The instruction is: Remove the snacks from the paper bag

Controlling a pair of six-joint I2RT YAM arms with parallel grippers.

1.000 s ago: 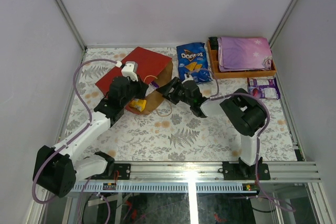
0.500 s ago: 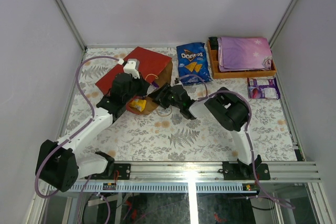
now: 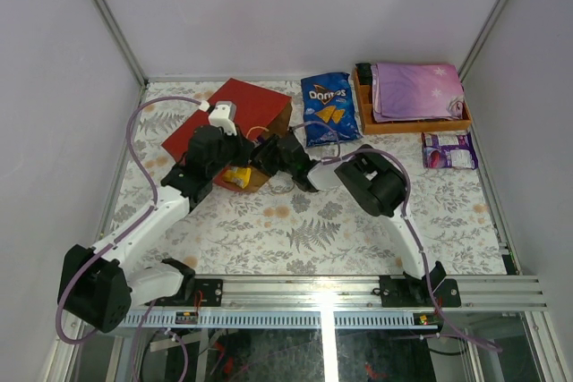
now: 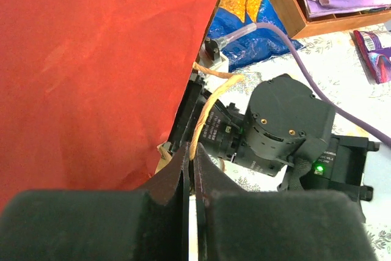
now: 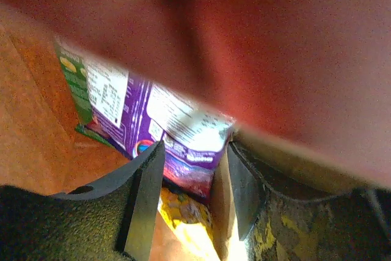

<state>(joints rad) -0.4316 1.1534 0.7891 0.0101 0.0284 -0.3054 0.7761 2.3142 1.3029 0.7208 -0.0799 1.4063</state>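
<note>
The red paper bag (image 3: 240, 106) lies on its side, mouth towards the right arm. My left gripper (image 3: 243, 142) is shut on its tan loop handle (image 4: 209, 109), beside the red bag wall (image 4: 91, 59). My right gripper (image 3: 265, 155) reaches into the mouth. Inside, its jaws (image 5: 195, 151) stand open around the end of a purple packet (image 5: 177, 129); a flap of kraft paper (image 5: 220, 191) stands between the packet and the right finger. A yellow packet (image 5: 183, 215) lies beneath and a green one (image 5: 73, 93) behind. The yellow packet (image 3: 236, 176) shows at the mouth. A Doritos bag (image 3: 327, 106) and a purple pack (image 3: 448, 149) lie outside.
An orange wooden tray (image 3: 407, 124) holding a folded purple star-print cloth (image 3: 416, 89) stands at the back right, next to the Doritos bag. The right arm's wrist (image 4: 284, 123) sits close in front of my left fingers. Grey walls close in the table on three sides.
The right gripper has pushed leftwards into the bag's mouth and its jaws have narrowed around the purple packet. The left gripper has kept hold of the handle, barely moving.
</note>
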